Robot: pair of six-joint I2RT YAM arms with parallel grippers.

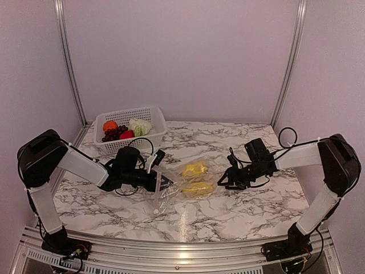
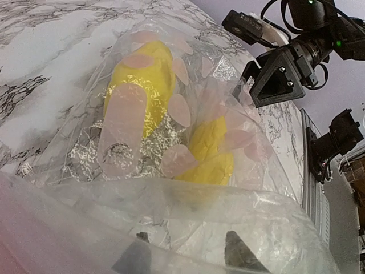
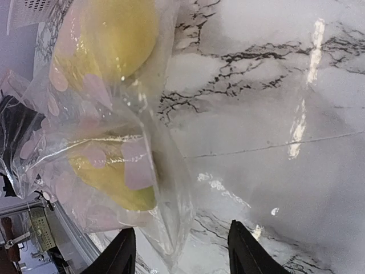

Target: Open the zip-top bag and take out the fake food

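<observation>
The zip-top bag [image 1: 171, 197] with 2 yellow fake food [image 1: 195, 169] pieces lies between left gripper [image 1: 164, 182] and right gripper [image 1: 222, 179], their jaws apart.

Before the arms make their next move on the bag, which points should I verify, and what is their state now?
1. Right jaws open: ok, the fingers stand apart.
2. Zip-top bag within reach of the right jaws: ok, its corner shows between them, not gripped.
3. Left jaws open: ok, they stand apart, seen through the plastic draped over them.
4. Bag mouth unzipped: cannot tell.
5. Fake food removed: not ok, two yellow pieces lie inside the bag.
</observation>
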